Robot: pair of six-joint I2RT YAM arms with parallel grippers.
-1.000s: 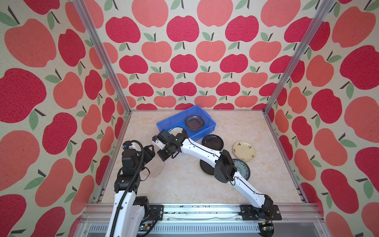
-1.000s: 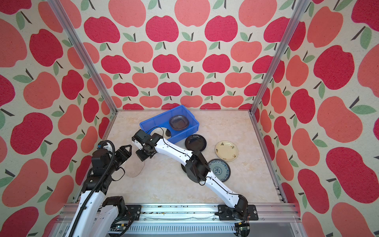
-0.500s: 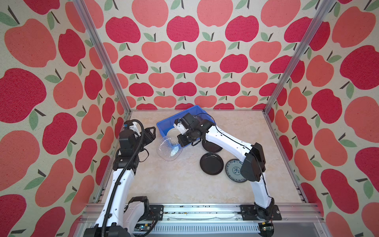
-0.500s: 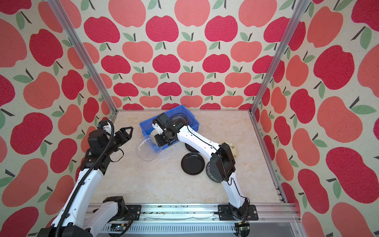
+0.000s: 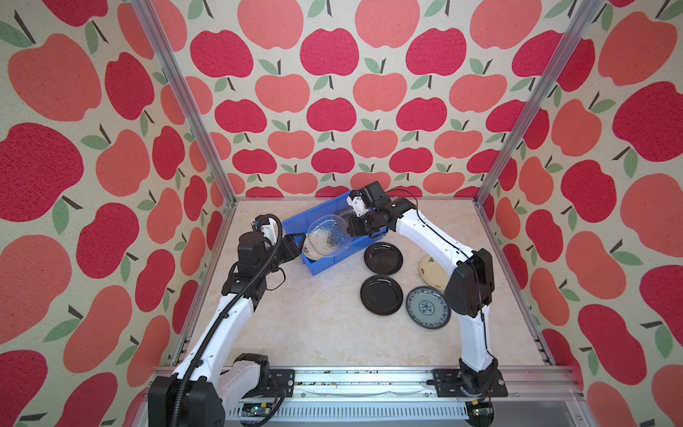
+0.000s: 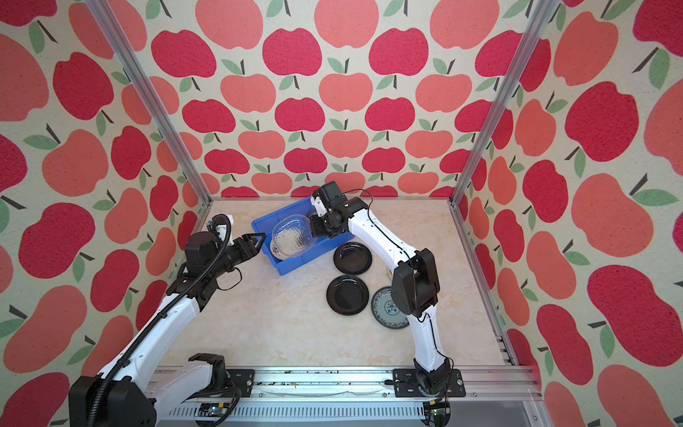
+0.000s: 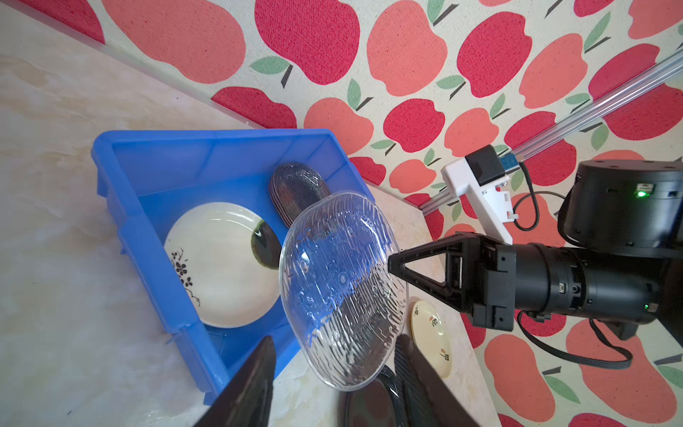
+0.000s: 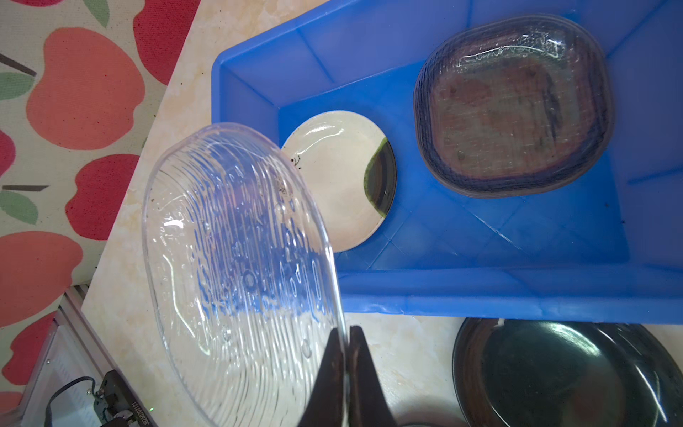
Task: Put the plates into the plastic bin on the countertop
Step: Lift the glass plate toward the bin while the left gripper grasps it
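Observation:
My right gripper [image 8: 345, 332] is shut on the rim of a clear textured glass plate [image 5: 327, 236], which hangs tilted over the near left part of the blue plastic bin [image 5: 332, 264]. Inside the bin lie a white plate with a dark blotch [image 7: 221, 266] and a dark plate [image 8: 513, 107]. My left gripper [image 5: 294, 246] stands open and empty just left of the bin, its tips close to the held plate's edge. On the countertop [image 5: 314, 325] to the right lie two black plates [image 5: 383, 258] [image 5: 381, 294], a blue-white patterned plate [image 5: 428, 307] and a cream plate [image 5: 432, 270], partly behind my right arm.
Apple-patterned walls with aluminium posts close in the left, back and right sides. An aluminium rail [image 5: 369, 380] carrying both arm bases runs along the front edge. The bin sits askew near the back left.
My right gripper has carried the clear plate from low over the left of the countertop up and back to the bin. The left gripper has followed toward the bin, its jaws somewhat narrower.

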